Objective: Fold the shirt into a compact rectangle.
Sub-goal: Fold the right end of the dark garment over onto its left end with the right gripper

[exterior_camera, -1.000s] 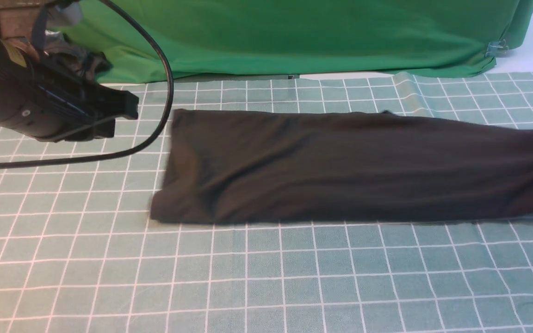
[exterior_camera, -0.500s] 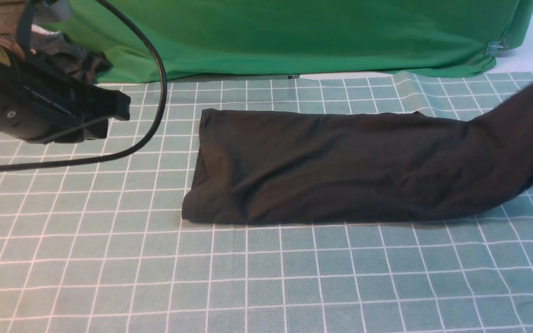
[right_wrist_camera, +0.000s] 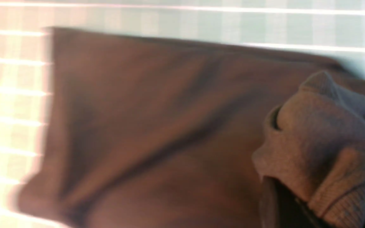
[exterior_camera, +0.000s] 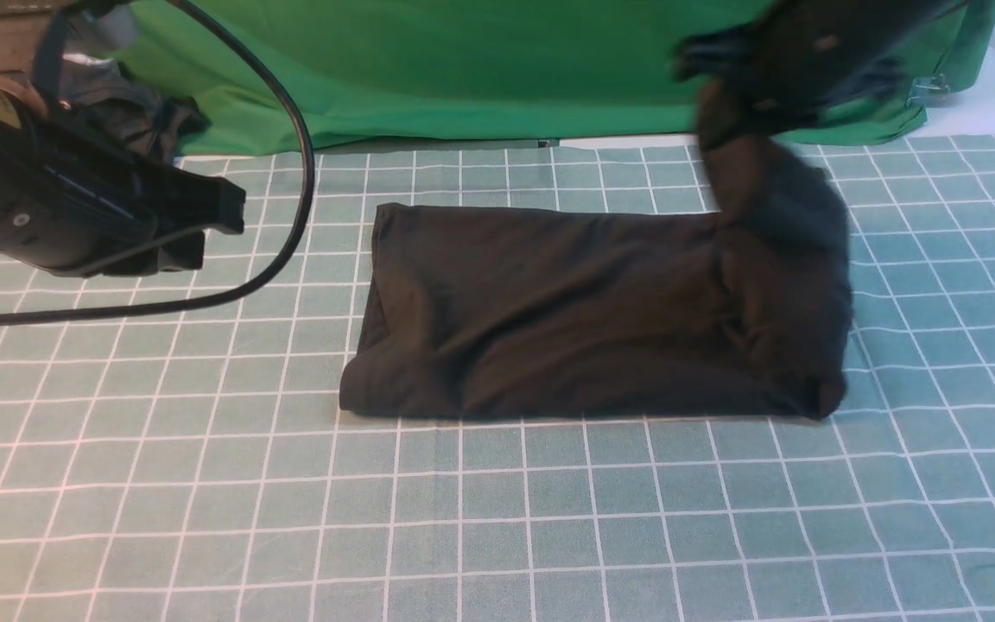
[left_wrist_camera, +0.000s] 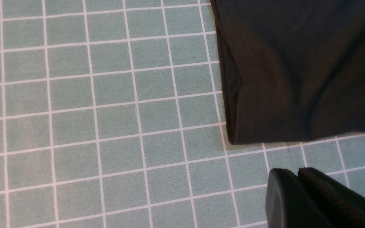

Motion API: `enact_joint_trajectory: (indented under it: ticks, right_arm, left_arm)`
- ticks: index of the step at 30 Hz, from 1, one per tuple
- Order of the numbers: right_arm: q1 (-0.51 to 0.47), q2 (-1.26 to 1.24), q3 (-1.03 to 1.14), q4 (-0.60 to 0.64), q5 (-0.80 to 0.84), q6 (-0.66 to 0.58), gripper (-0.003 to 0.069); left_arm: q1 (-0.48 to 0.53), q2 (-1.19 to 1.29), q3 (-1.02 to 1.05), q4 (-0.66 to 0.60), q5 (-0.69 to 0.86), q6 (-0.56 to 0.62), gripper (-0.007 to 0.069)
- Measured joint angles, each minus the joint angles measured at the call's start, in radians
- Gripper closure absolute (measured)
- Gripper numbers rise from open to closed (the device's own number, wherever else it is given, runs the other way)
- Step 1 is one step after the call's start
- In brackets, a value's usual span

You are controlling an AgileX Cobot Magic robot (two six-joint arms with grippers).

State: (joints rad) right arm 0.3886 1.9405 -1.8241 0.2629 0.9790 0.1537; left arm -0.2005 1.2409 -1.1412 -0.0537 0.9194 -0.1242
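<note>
The black shirt (exterior_camera: pixel 567 311) lies as a long folded strip across the middle of the checked table cloth (exterior_camera: pixel 549 518). Its right end is lifted and curls back over the strip, hanging from my right gripper (exterior_camera: pixel 722 112), which is blurred above it. The right wrist view shows the shirt (right_wrist_camera: pixel 157 126) spread below and a bunched ribbed edge pinched in my right gripper (right_wrist_camera: pixel 296 196). My left gripper (exterior_camera: pixel 234 207) hovers left of the shirt, shut and holding nothing. In the left wrist view the left gripper (left_wrist_camera: pixel 298 172) sits just off the shirt's near corner (left_wrist_camera: pixel 296 79).
A big green cloth (exterior_camera: pixel 506 60) hangs along the back, with a metal clip (exterior_camera: pixel 925 86) at its right. A dark grey garment (exterior_camera: pixel 135 112) lies behind my left arm. A black cable (exterior_camera: pixel 294 216) loops from that arm over the table.
The right gripper has swung the shirt's right end up and leftward over the strip. Before that the whole shirt slid a little to the right. The left arm has barely moved.
</note>
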Motion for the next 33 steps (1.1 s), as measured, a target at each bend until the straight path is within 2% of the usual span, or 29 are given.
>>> enact_joint_trajectory:
  ticks: [8,16,20,25,27,28,30,33]
  right_arm:
    - [0.151,0.105,0.000,0.114,-0.165,0.051,0.0582]
    - [0.216,0.188,0.000,0.191,-0.276,0.081,0.0557]
    - [0.228,0.219,0.000,0.239,-0.320,0.094,0.0516]
    - [0.241,0.231,0.000,0.289,-0.385,0.098,0.0338]
    - [0.244,0.231,0.000,0.294,-0.398,0.097,0.0221]
    - [0.244,0.231,0.000,0.294,-0.399,0.085,0.0189]
    - [0.238,0.231,-0.010,0.294,-0.376,0.034,0.0139]
    - [0.219,0.227,-0.046,0.285,-0.281,-0.064,0.0132]
  left_arm:
    - [0.000,0.000,0.000,-0.023,-0.002,0.008,0.0613]
    - [0.000,0.000,0.000,-0.025,-0.006,0.023,0.0613]
    - [0.000,0.000,0.000,-0.025,-0.007,0.024,0.0613]
    - [0.000,0.000,0.000,-0.025,-0.017,0.026,0.0613]
    - [0.000,0.000,0.000,-0.025,-0.020,0.026,0.0613]
    - [0.000,0.000,0.000,-0.025,-0.021,0.026,0.0613]
    - [0.000,0.000,0.000,-0.025,-0.022,0.026,0.0613]
    - [0.000,0.000,0.000,-0.025,-0.022,0.026,0.0613]
